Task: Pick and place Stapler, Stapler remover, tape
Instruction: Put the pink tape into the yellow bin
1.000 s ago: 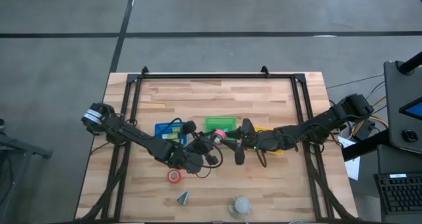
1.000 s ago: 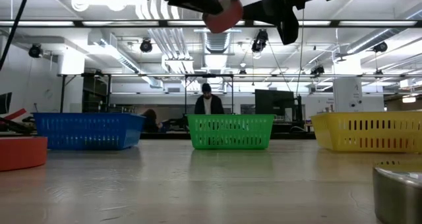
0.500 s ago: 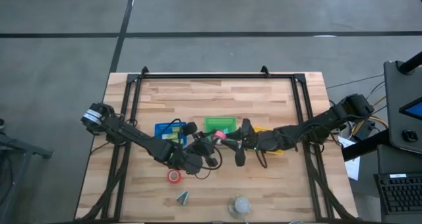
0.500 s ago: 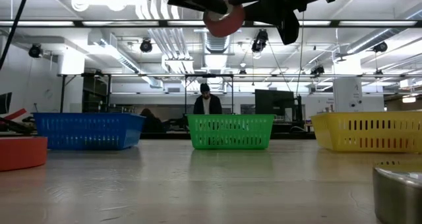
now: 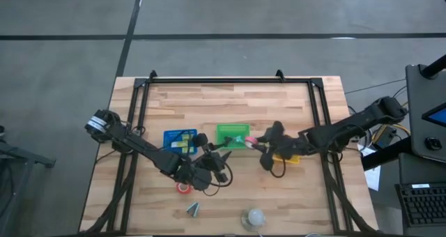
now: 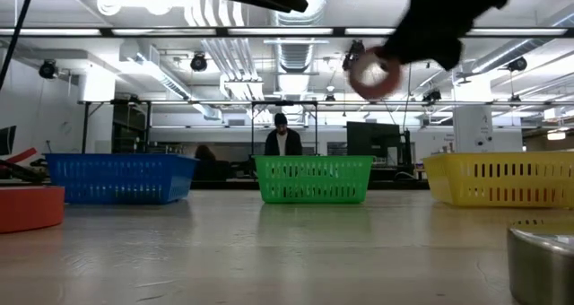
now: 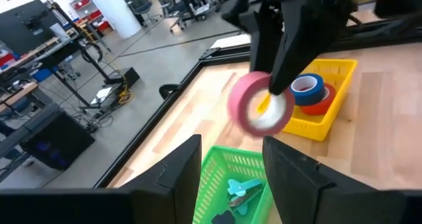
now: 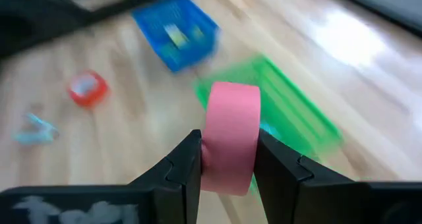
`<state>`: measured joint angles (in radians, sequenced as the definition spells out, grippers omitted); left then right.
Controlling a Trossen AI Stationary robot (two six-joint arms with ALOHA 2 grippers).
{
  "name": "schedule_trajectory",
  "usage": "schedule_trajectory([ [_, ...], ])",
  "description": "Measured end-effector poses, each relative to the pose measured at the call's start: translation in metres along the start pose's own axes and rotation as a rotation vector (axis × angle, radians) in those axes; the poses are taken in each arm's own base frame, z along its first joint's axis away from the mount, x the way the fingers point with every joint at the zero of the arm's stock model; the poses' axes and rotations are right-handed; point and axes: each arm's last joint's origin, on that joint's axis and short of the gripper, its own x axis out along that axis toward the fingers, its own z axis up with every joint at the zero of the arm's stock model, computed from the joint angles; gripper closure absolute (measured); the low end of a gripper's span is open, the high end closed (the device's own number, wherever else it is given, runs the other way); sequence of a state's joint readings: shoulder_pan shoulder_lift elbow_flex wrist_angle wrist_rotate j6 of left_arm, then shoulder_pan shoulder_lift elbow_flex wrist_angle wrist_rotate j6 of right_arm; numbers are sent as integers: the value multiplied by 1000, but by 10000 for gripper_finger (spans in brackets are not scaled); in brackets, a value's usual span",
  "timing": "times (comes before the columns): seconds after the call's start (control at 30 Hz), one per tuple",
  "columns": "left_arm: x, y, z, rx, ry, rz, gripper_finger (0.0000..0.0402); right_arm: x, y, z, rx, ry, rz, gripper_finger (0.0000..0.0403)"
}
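The right gripper point(image 8: 227, 159) clamps a pink tape roll point(image 8: 231, 137) aloft, just beside the green basket point(image 5: 232, 134); the yellow basket point(image 7: 333, 95), already holding tape, lies towards the right arm's base; the left gripper point(image 7: 231, 168) stands partly open, empty.

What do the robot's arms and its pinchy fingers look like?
Both arms are dark, nearly black, and built from slim jointed segments with rounded joints. The left arm has a thin black cable looping near its gripper. The right arm looks the same. Each ends in two flat, dark fingers, chunky and angular seen up close.
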<state>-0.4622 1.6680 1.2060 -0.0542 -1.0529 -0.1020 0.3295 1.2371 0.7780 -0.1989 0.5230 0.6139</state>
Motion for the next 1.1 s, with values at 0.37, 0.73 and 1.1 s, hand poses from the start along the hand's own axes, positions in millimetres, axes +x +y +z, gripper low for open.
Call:
schedule_trajectory([
  [0.37, 0, 0, -1, -8, 4, 4, 237, -17, -21, -31, 214, 225, -259, 290],
  [0.73, 0, 1, -8, -35, 51, 3, 237, -12, -30, -49, 246, 331, -437, 286],
  [1.1, 0, 1, -10, -45, 62, 3, 237, 2, -27, -60, 212, 366, -485, 253],
])
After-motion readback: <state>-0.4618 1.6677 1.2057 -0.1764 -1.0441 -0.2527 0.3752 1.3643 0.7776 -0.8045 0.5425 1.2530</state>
